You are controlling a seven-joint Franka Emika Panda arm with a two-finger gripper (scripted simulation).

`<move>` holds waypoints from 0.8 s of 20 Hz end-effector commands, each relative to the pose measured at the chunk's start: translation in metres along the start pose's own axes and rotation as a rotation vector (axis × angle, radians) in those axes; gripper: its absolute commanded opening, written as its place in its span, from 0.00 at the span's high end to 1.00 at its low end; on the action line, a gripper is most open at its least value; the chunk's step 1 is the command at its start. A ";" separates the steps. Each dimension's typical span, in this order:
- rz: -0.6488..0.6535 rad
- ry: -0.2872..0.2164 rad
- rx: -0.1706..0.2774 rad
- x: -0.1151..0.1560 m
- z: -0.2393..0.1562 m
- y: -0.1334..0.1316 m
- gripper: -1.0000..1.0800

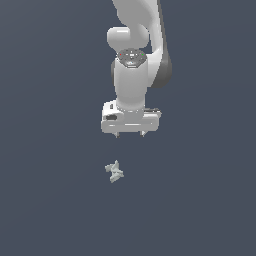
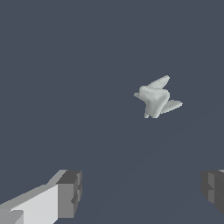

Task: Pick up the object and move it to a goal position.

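Observation:
The object is a tiny pale grey-green jagged piece with several prongs. It lies on the dark grey floor, below the gripper in the exterior view and slightly toward that view's left. It also shows in the wrist view. My white gripper hangs above it, pointing down, apart from it. Its two short fingertips stand wide apart and hold nothing. In the wrist view the fingers frame the lower edge, and the object lies beyond the gap between them.
The white arm rises from the gripper to the top of the exterior view. The dark grey floor fills the rest of both views.

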State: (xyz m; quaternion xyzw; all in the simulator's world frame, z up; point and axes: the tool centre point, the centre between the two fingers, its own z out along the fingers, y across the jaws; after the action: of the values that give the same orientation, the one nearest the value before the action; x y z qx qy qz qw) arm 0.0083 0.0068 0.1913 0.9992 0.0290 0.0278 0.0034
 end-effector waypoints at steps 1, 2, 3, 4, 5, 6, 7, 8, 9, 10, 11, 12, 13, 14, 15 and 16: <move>0.000 0.000 0.000 0.000 0.000 0.000 0.04; 0.000 0.000 0.000 0.000 0.000 0.000 0.04; -0.002 -0.001 -0.001 0.000 -0.001 -0.001 0.04; -0.004 -0.002 -0.003 0.000 -0.002 -0.002 0.04; -0.007 -0.003 -0.005 -0.001 -0.003 -0.004 0.04; -0.010 -0.004 -0.007 -0.001 -0.004 -0.006 0.04; -0.014 -0.006 -0.010 -0.001 -0.006 -0.008 0.04; -0.018 -0.007 -0.012 -0.002 -0.007 -0.010 0.04; -0.021 -0.008 -0.014 -0.002 -0.008 -0.011 0.04; -0.022 -0.009 -0.015 -0.002 -0.008 -0.012 0.04; -0.023 -0.009 -0.016 -0.002 -0.009 -0.012 0.04; -0.023 -0.009 -0.016 -0.002 -0.009 -0.012 0.04; -0.022 -0.009 -0.015 -0.002 -0.008 -0.012 0.04; -0.021 -0.008 -0.015 -0.002 -0.008 -0.012 0.04; -0.021 -0.008 -0.015 -0.002 -0.008 -0.012 0.04; -0.022 -0.009 -0.015 -0.002 -0.008 -0.012 0.04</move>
State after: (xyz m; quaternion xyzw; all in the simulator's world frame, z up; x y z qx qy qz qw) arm 0.0053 0.0185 0.1996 0.9989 0.0396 0.0238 0.0112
